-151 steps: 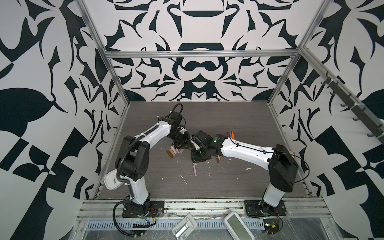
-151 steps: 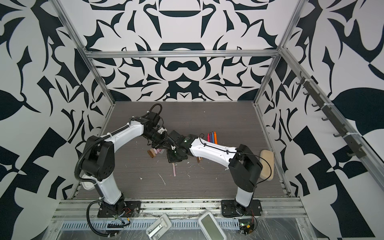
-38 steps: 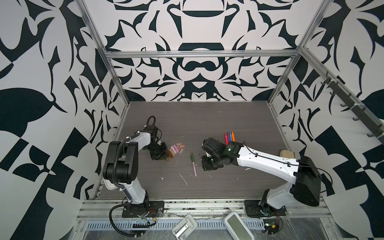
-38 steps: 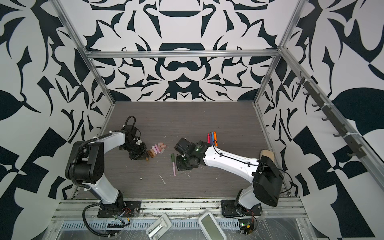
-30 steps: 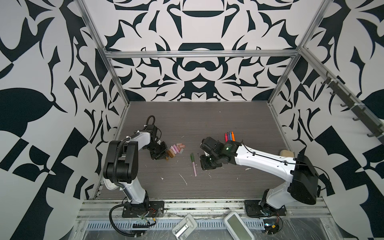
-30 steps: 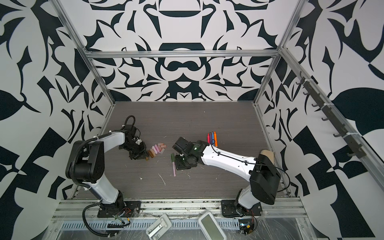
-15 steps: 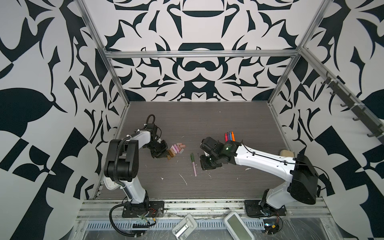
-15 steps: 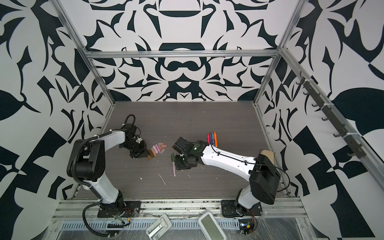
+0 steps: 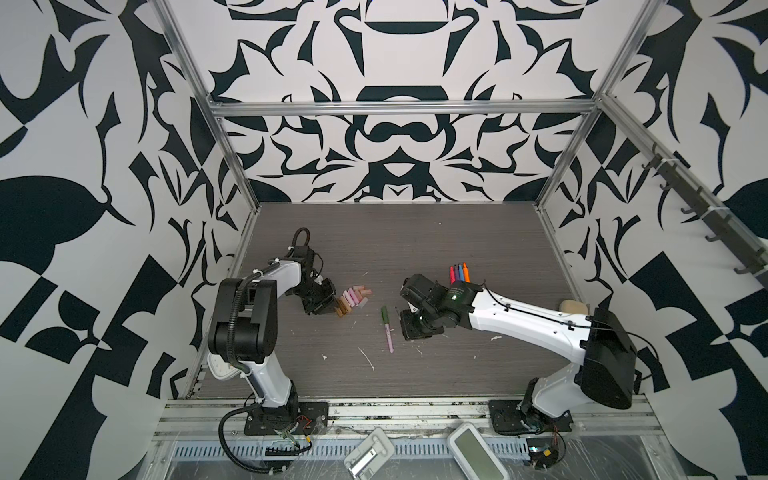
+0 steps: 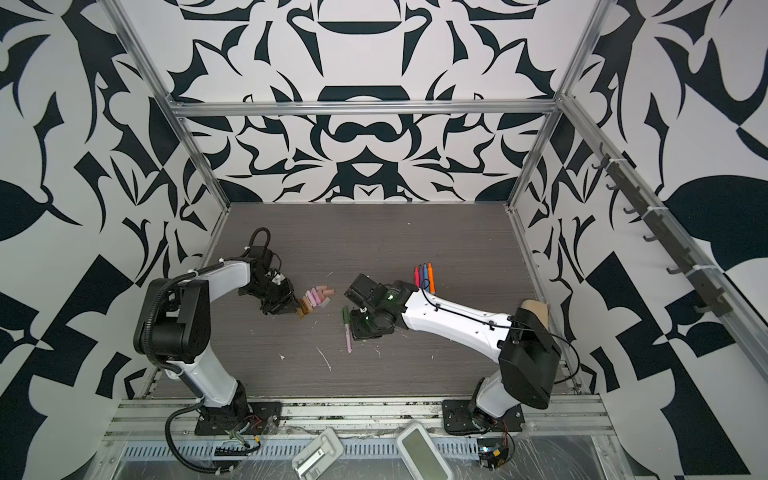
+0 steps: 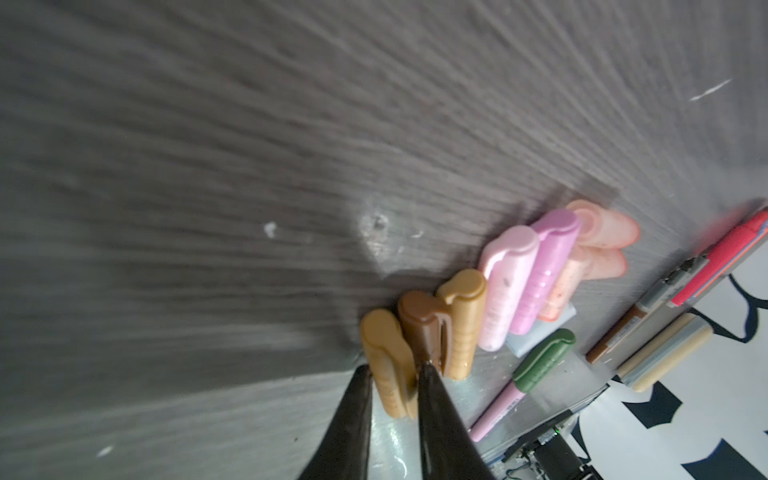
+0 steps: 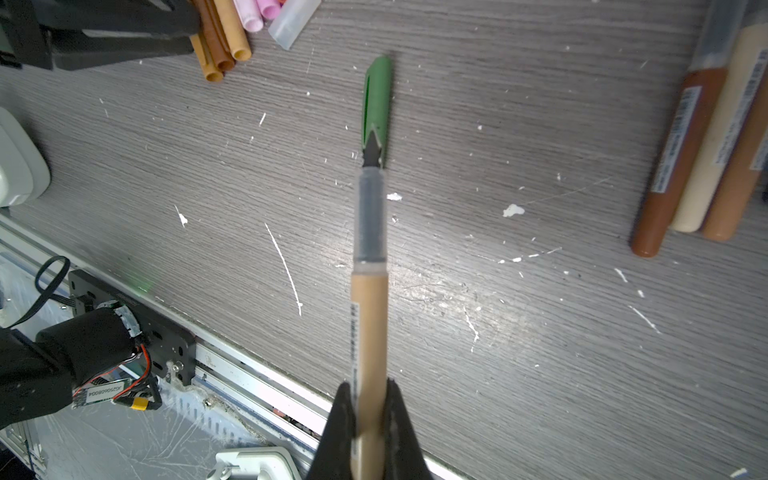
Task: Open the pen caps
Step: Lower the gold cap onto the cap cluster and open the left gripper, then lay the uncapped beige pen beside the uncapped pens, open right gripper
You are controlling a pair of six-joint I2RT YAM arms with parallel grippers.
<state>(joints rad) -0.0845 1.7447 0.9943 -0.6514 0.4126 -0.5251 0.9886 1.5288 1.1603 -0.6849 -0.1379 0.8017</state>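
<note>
Nearest the front edge of the dark grey wood-grain table, the right gripper is clamped on a slim tan-barrelled pen. Its grey neck and dark nib are bare, so its cap is off. Just beyond the nib lies a pink-barrelled pen with a green cap, the only pen plainly capped. Farther in, toward the left edge, the left gripper has let go of a stubby tan plastic cap at the end of a row of loose caps in brown, tan, pink and peach. The step looks like parking this cap. It lies against its brown neighbour, released, and the gripper should be lifted straight away so the row stays together. The right gripper should then lay its pen beside the brown and cream bare barrels. Those barrels are cut off by the wrist view's frame and hidden under the arm from above. Farthest back, four bright pens are too small to tell whether they are capped.
</note>
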